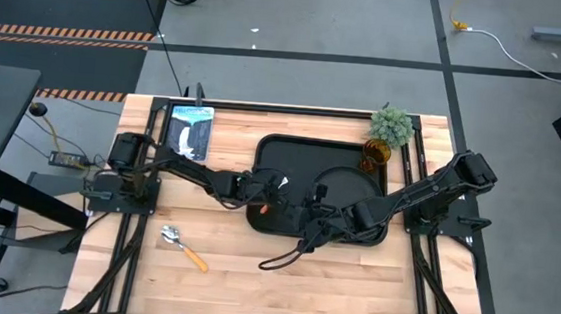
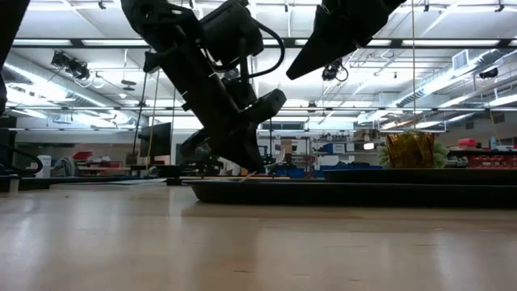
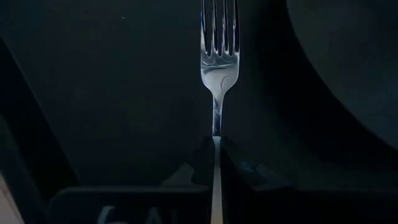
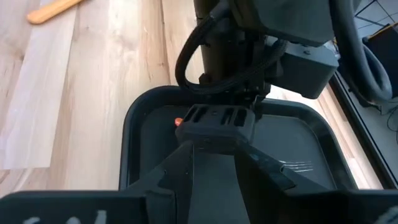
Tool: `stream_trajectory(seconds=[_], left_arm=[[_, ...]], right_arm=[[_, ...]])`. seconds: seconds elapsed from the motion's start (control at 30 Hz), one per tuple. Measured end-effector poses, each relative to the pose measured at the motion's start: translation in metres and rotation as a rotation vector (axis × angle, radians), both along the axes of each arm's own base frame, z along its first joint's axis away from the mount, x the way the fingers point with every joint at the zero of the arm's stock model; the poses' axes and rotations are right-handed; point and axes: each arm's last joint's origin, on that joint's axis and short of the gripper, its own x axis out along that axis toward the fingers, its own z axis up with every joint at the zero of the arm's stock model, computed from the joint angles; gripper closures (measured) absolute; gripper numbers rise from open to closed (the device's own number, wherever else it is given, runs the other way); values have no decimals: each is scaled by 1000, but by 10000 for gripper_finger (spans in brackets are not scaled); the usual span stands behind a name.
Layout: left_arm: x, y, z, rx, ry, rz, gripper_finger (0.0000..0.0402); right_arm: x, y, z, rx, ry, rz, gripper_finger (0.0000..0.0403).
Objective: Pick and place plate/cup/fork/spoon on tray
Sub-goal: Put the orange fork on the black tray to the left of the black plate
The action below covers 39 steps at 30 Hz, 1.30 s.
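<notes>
The black tray (image 1: 290, 158) lies at the table's middle. My left gripper (image 1: 270, 194) is low over the tray's left part, shut on the fork (image 3: 219, 68). The fork's tines point toward the table's far side, and its orange handle end (image 4: 178, 121) sticks out behind the fingers. The round black plate (image 3: 348, 68) lies on the tray right of the fork. My right gripper (image 1: 312, 225) hangs above the tray's near edge, open and empty. The amber cup (image 1: 376, 158) stands on the tray's far right corner. The spoon (image 1: 183, 248) lies flat on the wood, left of the tray. My left gripper pinches the fork's handle between its two fingers, just behind the silver neck. The fingers come from the table's left, slanting down to the fork. The tines (image 4: 295, 166) are low over the tray floor; whether they touch it, I cannot tell.
A green potted plant (image 1: 391, 126) stands at the tray's far right corner beside the cup. A blue-and-white packet (image 1: 190, 130) lies at the table's far left. Bare wood stretches along the near edge. Both arms crowd the tray's near half.
</notes>
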Motion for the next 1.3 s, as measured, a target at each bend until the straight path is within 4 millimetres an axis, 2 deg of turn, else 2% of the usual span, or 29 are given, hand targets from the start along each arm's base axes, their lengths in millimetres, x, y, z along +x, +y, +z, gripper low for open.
stream_trajectory(seconds=[0.63, 0.8, 1.0, 1.3], left_arm=[[-1, 1, 1, 38, 10, 5, 348], [-2, 2, 3, 44, 74, -144, 344], [-14, 7, -10, -15, 252, -201, 359], [-14, -22, -9, 21, 267, -382, 369]], right_arm=[[0, 0, 0, 1, 0, 0, 280], [-1, 0, -1, -3, 10, 1, 280], [-1, 0, -1, -4, 11, 1, 280], [-1, 0, -1, -5, 12, 3, 280]])
